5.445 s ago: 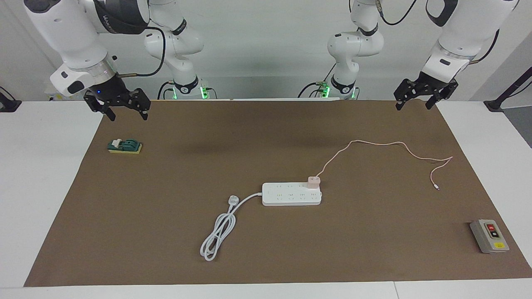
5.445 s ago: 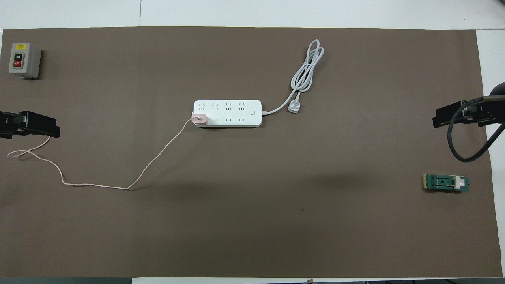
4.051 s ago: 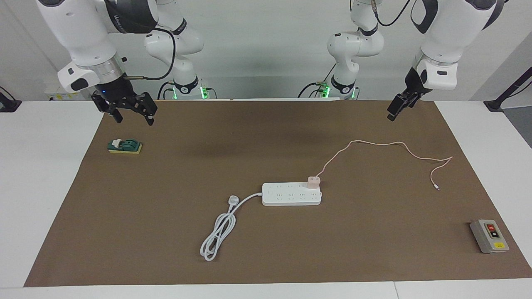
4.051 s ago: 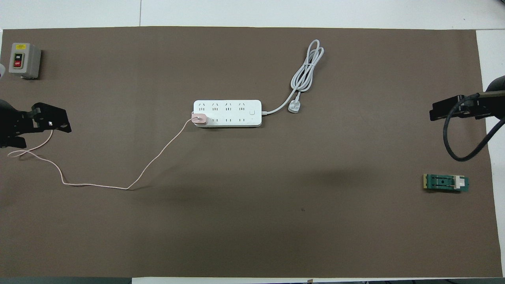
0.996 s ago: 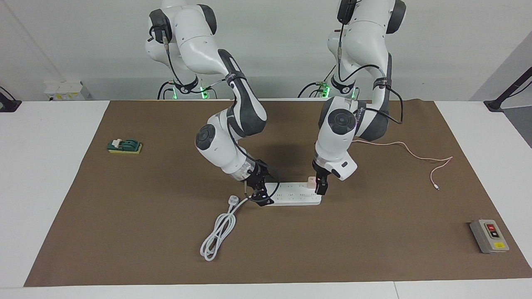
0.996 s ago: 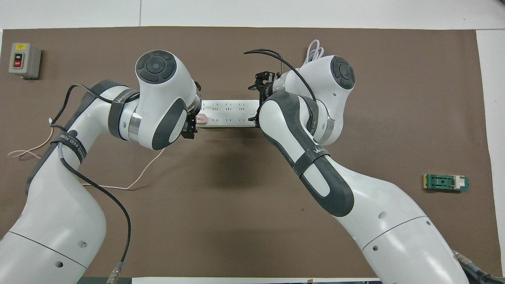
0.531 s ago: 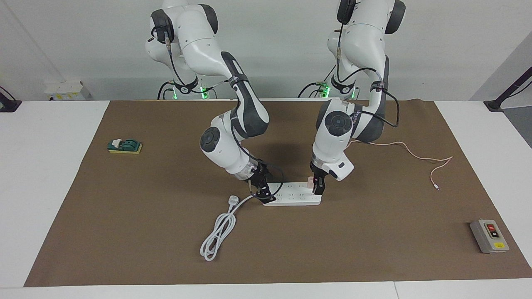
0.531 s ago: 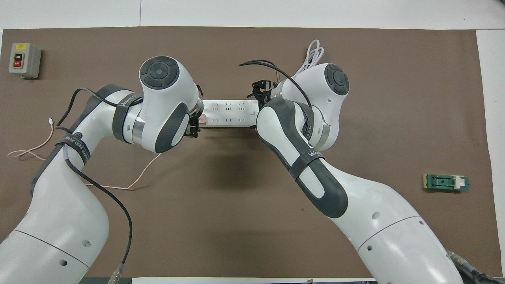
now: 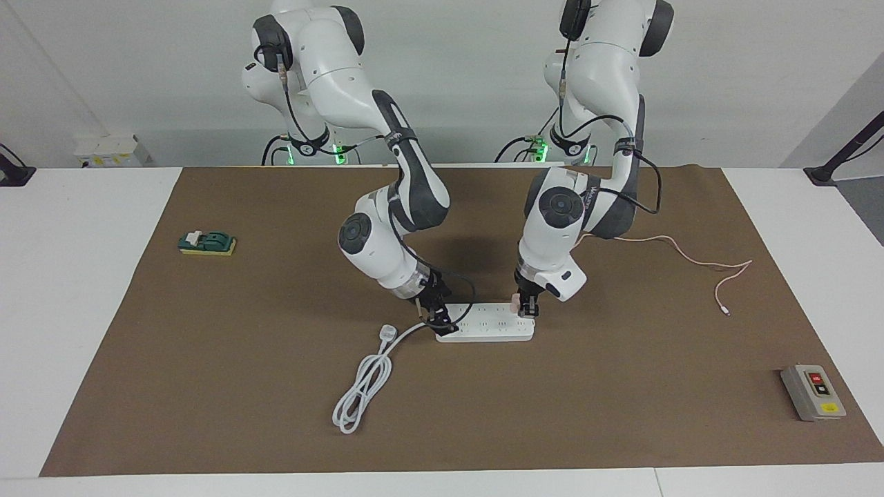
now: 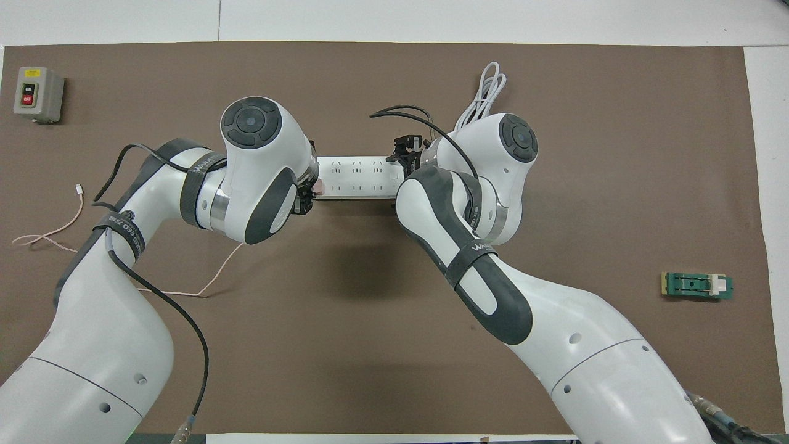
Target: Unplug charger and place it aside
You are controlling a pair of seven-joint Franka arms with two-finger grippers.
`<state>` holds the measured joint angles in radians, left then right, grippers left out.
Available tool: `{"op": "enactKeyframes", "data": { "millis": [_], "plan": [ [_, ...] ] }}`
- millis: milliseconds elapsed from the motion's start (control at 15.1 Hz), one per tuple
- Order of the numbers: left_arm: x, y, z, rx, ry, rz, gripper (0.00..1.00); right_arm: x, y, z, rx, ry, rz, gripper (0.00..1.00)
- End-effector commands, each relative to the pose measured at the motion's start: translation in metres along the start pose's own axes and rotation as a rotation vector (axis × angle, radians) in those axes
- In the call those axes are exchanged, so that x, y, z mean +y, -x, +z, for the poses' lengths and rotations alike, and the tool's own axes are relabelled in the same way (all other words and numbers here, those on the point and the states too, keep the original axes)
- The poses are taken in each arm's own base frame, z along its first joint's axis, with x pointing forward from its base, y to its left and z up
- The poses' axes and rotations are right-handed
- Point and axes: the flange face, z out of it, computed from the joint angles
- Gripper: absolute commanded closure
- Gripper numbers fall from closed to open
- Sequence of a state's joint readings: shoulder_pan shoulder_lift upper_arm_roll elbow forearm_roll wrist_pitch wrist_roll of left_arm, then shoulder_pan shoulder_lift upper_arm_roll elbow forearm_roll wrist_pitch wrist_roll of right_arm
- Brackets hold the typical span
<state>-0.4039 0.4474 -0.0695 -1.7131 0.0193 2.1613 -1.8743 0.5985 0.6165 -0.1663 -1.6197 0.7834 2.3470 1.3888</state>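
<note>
Since a moment ago both my arms have sunk lower onto the strip [image 9: 483, 331]. My left gripper [image 9: 528, 307] has come down around the charger [image 9: 515, 299], which is plugged into the strip at the end toward my left arm; my fingers sit on either side of the pink cube, but I cannot tell whether they have closed on it. My right gripper [image 9: 440, 319] is down at the strip's other end, where the white cord [image 9: 366, 383] leaves it, touching or just above the top; I cannot tell its state either. The strip lies mid-counter on the brown mat [image 9: 276, 386]. The charger's pink cable [image 9: 690, 257] trails off toward my left arm's end of the counter, lying loose on the mat. A grey switch box [image 9: 813, 392] sits at that end, farther from me, and a green block [image 9: 207, 242] lies at my right arm's end, nearer me.
</note>
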Motion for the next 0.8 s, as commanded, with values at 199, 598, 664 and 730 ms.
{"op": "enactKeyframes", "data": {
  "millis": [199, 598, 664, 730],
  "plan": [
    [-0.008, 0.004, 0.000, 0.011, 0.010, -0.005, 1.00, 0.004, -0.004, -0.001, -0.007, -0.034, -0.024, 0.00],
    [-0.008, 0.003, 0.001, 0.011, 0.010, -0.004, 1.00, -0.002, -0.004, -0.008, -0.010, -0.054, -0.038, 0.00],
    [-0.008, 0.002, 0.001, 0.011, 0.011, -0.005, 1.00, -0.004, -0.004, -0.010, -0.011, -0.058, -0.037, 0.00],
    [-0.007, 0.001, 0.001, 0.011, 0.011, -0.007, 1.00, -0.005, -0.008, -0.009, -0.011, -0.058, -0.030, 0.00]
  ]
}}
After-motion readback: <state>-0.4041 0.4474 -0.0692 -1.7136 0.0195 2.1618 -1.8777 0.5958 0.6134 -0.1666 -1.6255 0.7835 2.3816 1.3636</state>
